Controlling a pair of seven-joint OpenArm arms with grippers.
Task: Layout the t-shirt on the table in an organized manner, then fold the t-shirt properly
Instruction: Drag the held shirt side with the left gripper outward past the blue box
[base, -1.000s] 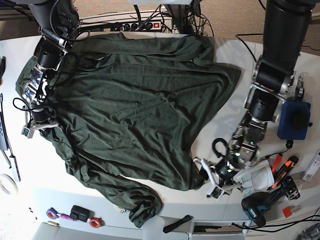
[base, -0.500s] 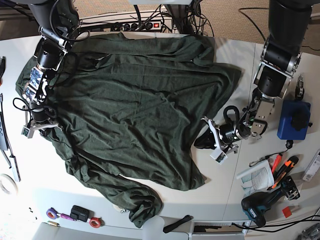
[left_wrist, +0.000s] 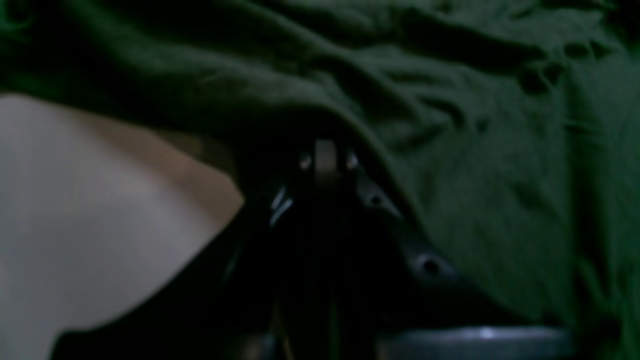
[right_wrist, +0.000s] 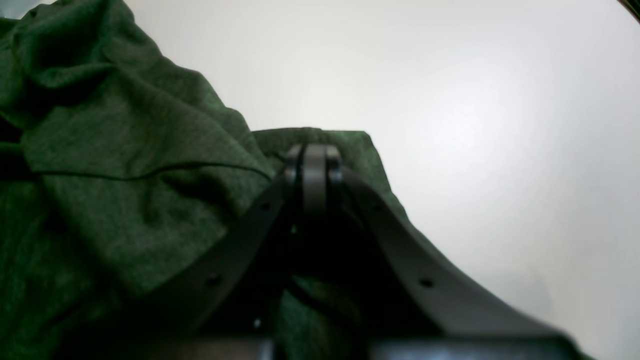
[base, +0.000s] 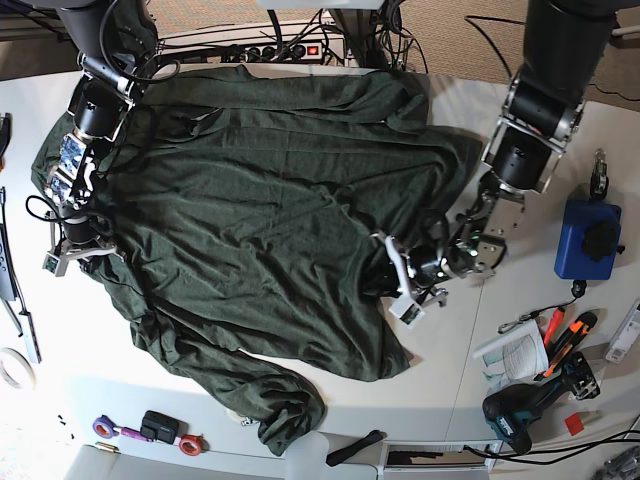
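Now both hands pinch t-shirt (base: 260, 210) edges: left hand (base: 392, 283), right hand (base: 72, 248).

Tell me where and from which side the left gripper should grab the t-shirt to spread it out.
Best at the side hem, coming in low from the bare table. The t-shirt lies mostly flat, so only its edge offers a fold to pinch. The left gripper is already there, jaws shut at that edge; the right gripper is shut on the opposite edge, so pulling apart should flatten the wrinkles.
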